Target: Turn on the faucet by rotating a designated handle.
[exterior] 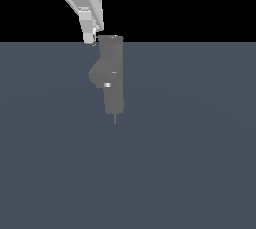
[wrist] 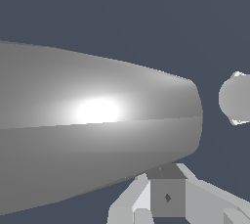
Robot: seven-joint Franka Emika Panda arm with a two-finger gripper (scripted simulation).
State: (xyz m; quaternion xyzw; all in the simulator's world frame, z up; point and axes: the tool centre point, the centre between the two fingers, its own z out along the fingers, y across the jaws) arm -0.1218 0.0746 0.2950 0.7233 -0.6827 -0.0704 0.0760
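**Tool at the faucet's upper corner, nothing gripped that I can see**

From my exterior view, the faucet (exterior: 111,75) stands on the flat blue-grey worktop (exterior: 190,163), its grey body reaching up to the worktop's far edge. A small bright ring (exterior: 107,85) sits low on the faucet's body, and a thin sliver pokes out below the faucet's lower block. My tool (exterior: 90,39) hangs just beside the faucet's top corner, on the exterior view's left of it, white and angled down. I cannot tell how far its fingers are parted, nor whether they touch the faucet. My wrist view is mostly filled by a broad grey tapering surface (wrist: 97,120), close up.
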